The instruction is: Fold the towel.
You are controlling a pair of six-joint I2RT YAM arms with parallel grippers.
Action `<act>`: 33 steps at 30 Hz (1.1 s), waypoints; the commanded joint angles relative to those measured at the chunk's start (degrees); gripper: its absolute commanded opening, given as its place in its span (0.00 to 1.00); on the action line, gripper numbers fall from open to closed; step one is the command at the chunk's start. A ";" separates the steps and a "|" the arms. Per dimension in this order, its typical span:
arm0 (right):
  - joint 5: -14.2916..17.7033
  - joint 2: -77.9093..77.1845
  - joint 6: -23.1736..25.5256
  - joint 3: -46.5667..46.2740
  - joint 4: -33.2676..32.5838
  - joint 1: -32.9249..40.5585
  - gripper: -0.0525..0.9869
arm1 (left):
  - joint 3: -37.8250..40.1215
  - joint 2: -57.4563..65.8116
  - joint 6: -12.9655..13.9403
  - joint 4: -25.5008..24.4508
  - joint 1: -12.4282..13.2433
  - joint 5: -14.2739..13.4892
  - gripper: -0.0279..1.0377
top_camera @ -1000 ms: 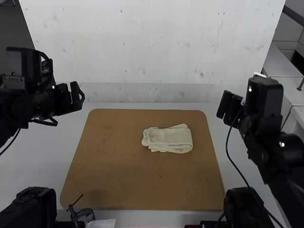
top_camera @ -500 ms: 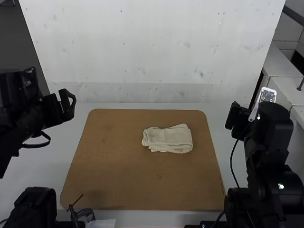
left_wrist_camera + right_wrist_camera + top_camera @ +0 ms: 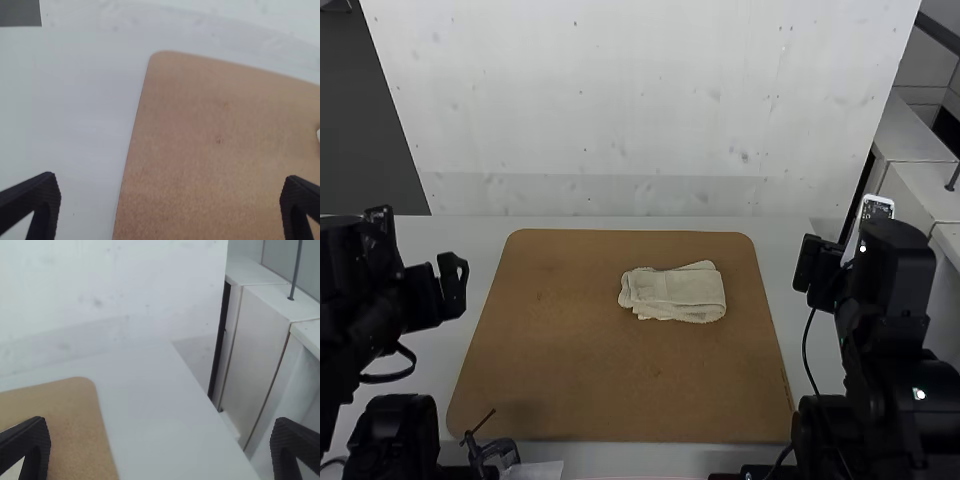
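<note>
The towel (image 3: 673,291) lies folded on the brown board (image 3: 570,380). The left gripper (image 3: 452,285) and the right gripper (image 3: 807,268) both have their jaws wide apart.

- towel (image 3: 673,292): matt cloth, rough and slightly fuzzy;
- board (image 3: 570,380): matt, finely speckled, perhaps cork or pressed wood;
- surface (image 3: 470,240): smooth, with a faint sheen;
- left claw (image 3: 451,287) and right claw (image 3: 812,268): matt, finely ribbed
</note>
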 commanded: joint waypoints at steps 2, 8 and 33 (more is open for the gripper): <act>-1.56 -0.05 -0.15 4.18 -6.89 0.22 0.97 | -1.36 -0.53 3.34 -3.89 -0.27 -0.81 0.95; -5.17 0.03 3.37 6.99 -17.79 0.22 0.97 | -1.54 -0.70 7.74 -2.75 0.17 -1.42 0.96; -12.99 -0.14 3.81 3.13 -25.26 0.13 0.97 | -1.62 -0.79 9.58 -2.14 0.25 -0.98 0.95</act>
